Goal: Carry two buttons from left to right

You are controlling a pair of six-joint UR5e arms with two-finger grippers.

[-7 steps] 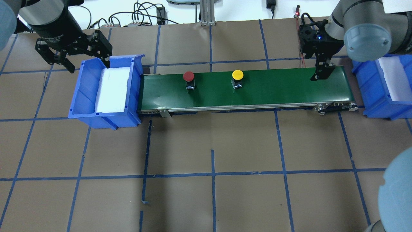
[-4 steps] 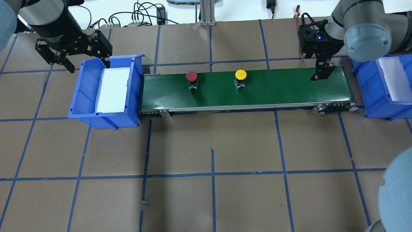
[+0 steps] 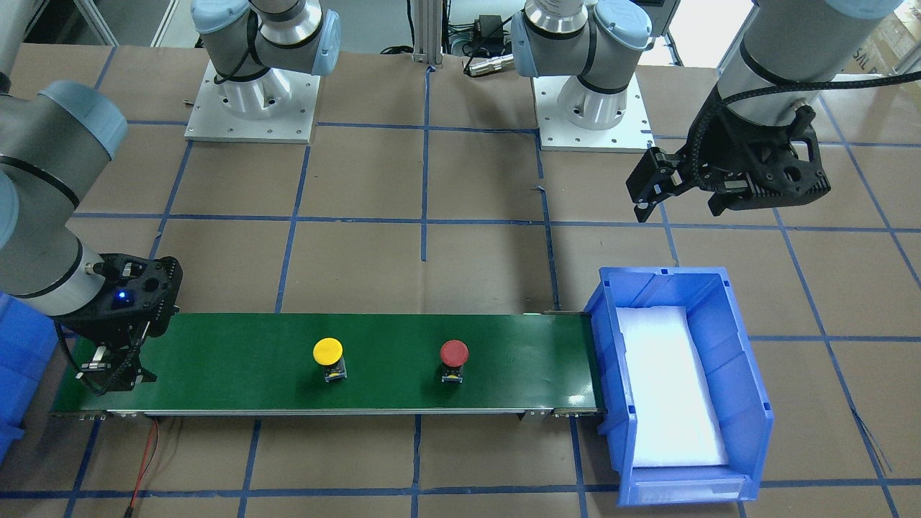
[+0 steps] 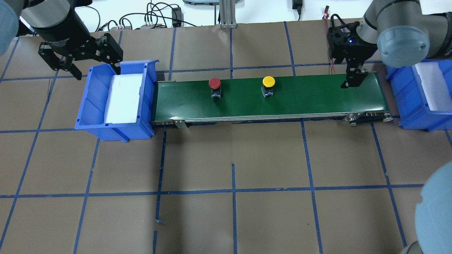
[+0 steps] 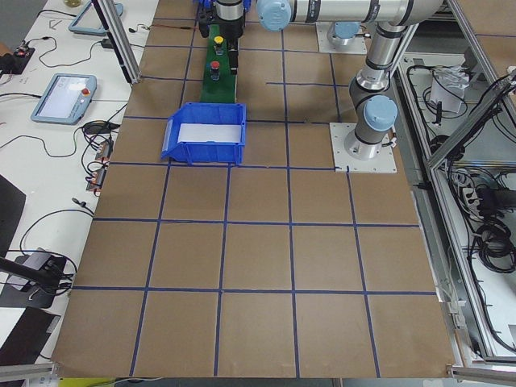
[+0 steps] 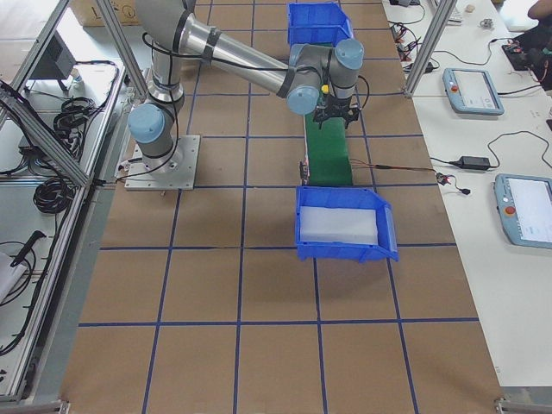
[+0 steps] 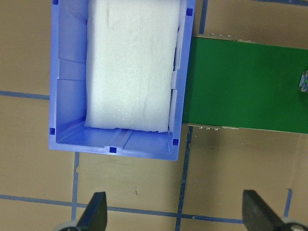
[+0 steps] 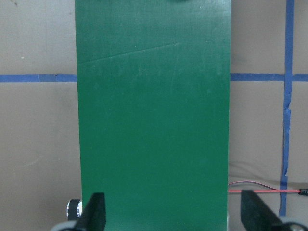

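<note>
**Desk:** Where are the buttons, and how do the grippers stand?

**Operator:** I see the red button and the yellow button upright on the green belt, well apart, with the yellow one nearer the right end. My left gripper hangs spread wide over the near rim of the blue bin. My right gripper, also spread, is over the belt's right end.

**Desk:** Any labels?

**Operator:** There's white print on the left gripper's body, too blurred to read.

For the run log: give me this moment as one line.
left gripper: open, raised near left bin | right gripper: open, over right end of belt | red button, yellow button: on belt, ungrasped
</note>
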